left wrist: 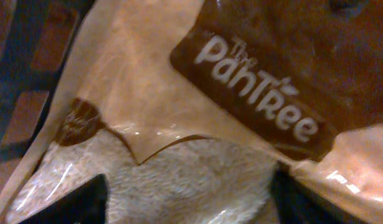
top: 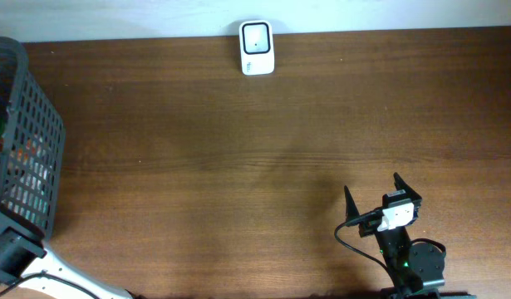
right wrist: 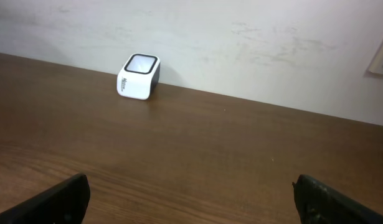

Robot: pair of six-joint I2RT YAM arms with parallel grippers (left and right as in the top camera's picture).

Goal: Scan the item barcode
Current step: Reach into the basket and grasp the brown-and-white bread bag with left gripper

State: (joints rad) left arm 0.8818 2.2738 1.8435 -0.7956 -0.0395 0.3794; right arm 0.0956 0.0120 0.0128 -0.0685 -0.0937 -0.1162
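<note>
"The PanTree" on tan packet (left wrist: 147,112)

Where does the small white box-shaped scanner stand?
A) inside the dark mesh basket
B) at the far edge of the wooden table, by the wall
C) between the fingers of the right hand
B: the small white box-shaped scanner sits on the brown wooden table by the pale wall, far from the dark mesh basket and the right hand.

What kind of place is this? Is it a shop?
Probably a pretend shop checkout on a wooden table: a small white barcode scanner, a dark basket of groceries, and a PanTree bag.
</note>
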